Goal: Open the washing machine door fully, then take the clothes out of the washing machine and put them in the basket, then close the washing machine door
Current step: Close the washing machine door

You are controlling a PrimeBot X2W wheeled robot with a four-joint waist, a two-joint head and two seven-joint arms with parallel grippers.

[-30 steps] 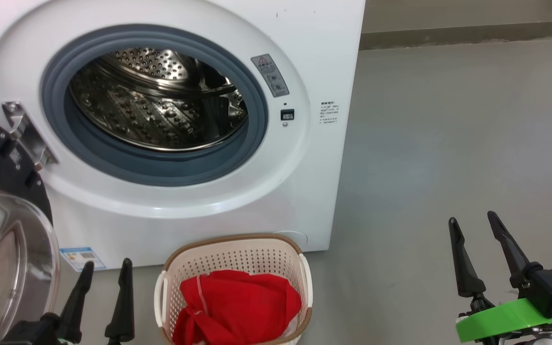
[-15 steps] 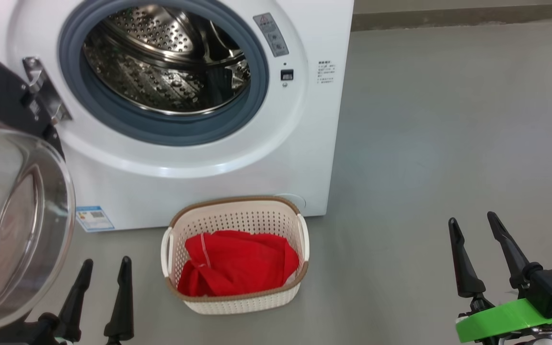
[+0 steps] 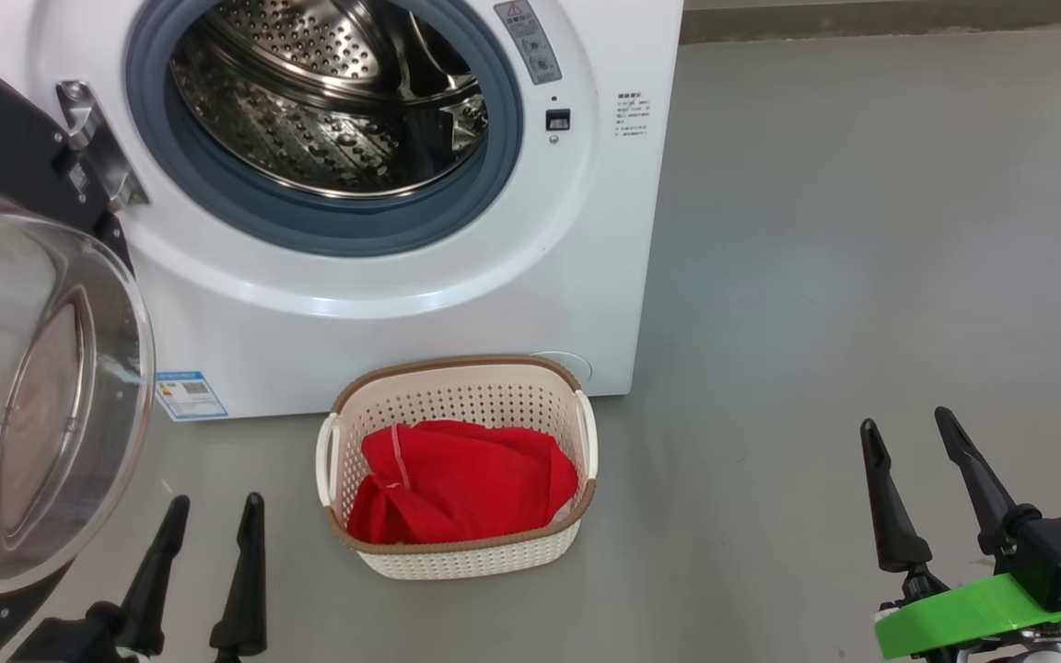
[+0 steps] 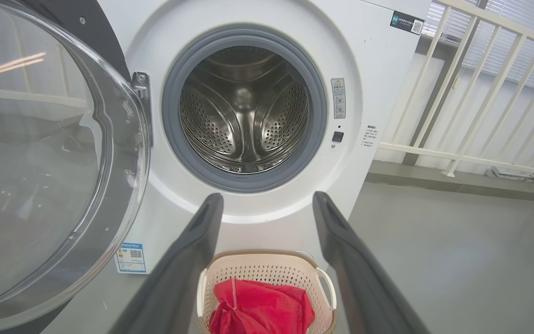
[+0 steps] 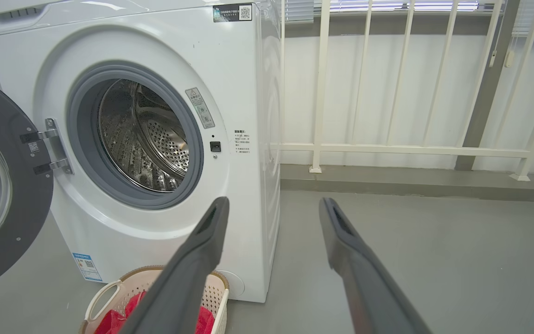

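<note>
Red clothes (image 3: 461,479) lie heaped inside the basket (image 3: 466,370), which stands on the floor (image 3: 862,230) just in front of the washing machine (image 3: 383,313), below its opening. The steel drum (image 3: 328,101) looks bare in the head view and both wrist views. No fabric shows on its perforated wall or on the grey ring, though the lowest front part is hidden behind the ring's lip. The door (image 3: 42,387) stands swung wide on its hinge at the machine's left, with the glass bowl bulging toward the robot. Opening and unloading therefore appear done, and closing the door is what remains.

Raised well above the floor, the left end effector (image 3: 217,502) hangs between the door and the basket, its fingers spread, released and holding nothing. Its wrist view looks along them straight at the drum. The right end effector (image 3: 904,419) sits well apart to the right over bare floor, likewise spread and empty, pointing toward the machine's right front corner. The left one is nearer the door, so it seems the likelier to push it shut.
</note>
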